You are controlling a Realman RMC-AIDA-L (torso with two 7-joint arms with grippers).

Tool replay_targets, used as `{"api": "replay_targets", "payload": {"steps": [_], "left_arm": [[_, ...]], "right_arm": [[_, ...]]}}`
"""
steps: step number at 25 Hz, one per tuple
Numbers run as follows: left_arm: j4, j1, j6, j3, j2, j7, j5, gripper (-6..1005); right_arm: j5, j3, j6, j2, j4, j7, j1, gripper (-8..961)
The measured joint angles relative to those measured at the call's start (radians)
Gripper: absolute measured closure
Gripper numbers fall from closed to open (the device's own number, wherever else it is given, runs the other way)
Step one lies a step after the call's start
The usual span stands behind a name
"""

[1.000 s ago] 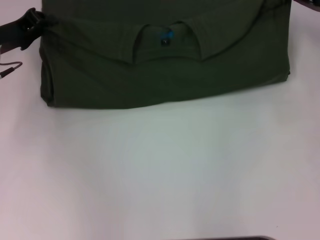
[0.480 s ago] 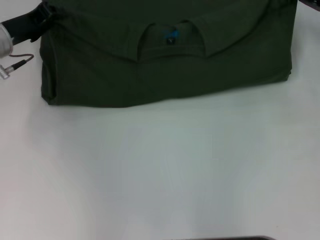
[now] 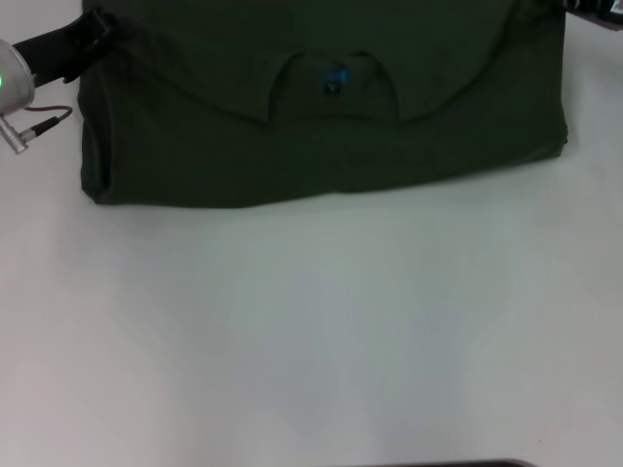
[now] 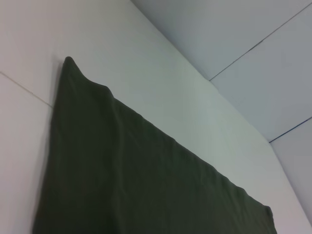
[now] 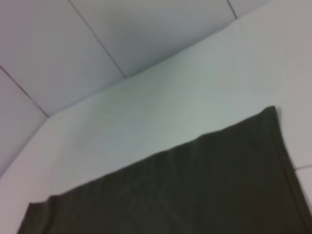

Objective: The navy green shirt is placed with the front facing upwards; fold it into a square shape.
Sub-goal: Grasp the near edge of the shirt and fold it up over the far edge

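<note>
A dark green shirt (image 3: 321,107) lies folded on a white table (image 3: 311,331), collar and blue label facing up. Its near edge runs straight across, with a wide bare stretch of table on the near side. The left gripper (image 3: 86,34) sits at the shirt's far left corner, seemingly touching the cloth, though its fingers are too dark to tell whether they are apart or together. The right gripper (image 3: 592,8) barely shows just past the shirt's far right corner; its state cannot be told.
</note>
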Motion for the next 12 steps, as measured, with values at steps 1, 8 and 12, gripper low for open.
{"api": "replay_targets", "payload": {"steps": [1,8,12], "left_arm": [[0.0,0.0,0.0,0.0,0.0,0.0,0.0,849],[-0.001,0.003,0.001,0.018,0.014,0.0,0.007,793],[0.0,0.008,0.008,0.043,0.025,-0.011,0.003,720]], "right_arm": [[0.0,-0.011,0.007,-0.004,0.007,0.003,0.0,866],[-0.001,-0.074,0.066,-0.017,0.021,0.042,-0.001,847],[-0.002,-0.091,0.072,-0.022,0.022,0.047,-0.003,836]]}}
